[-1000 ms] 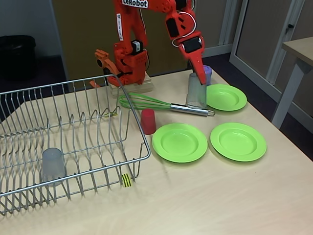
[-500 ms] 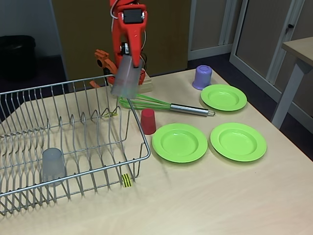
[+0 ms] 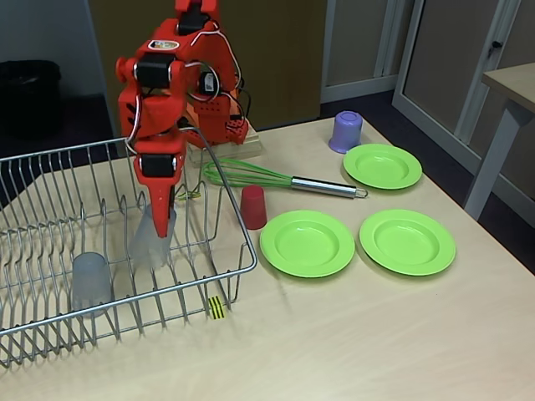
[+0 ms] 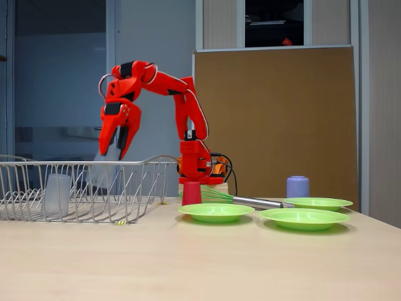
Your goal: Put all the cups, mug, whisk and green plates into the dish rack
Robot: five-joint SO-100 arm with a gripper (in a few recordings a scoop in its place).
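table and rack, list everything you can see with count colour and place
dish rack: 1, silver wire, left part of the table, yellow-and-black tag on its front edge
grey cups: 2, translucent grey; one stands in the rack's front left, the other is held in the gripper inside the rack
red cup: 1, red, on the table between the rack and the nearest plate
mug: 1, lilac, far side of the table behind the plates
whisk: 1, green wires and steel handle, lying on the table behind the red cup
plates: 3, lime green, on the table right of the rack
table: 1, pale wood
arm: 1, orange-red; gripper over the rack, closed on the grey cup
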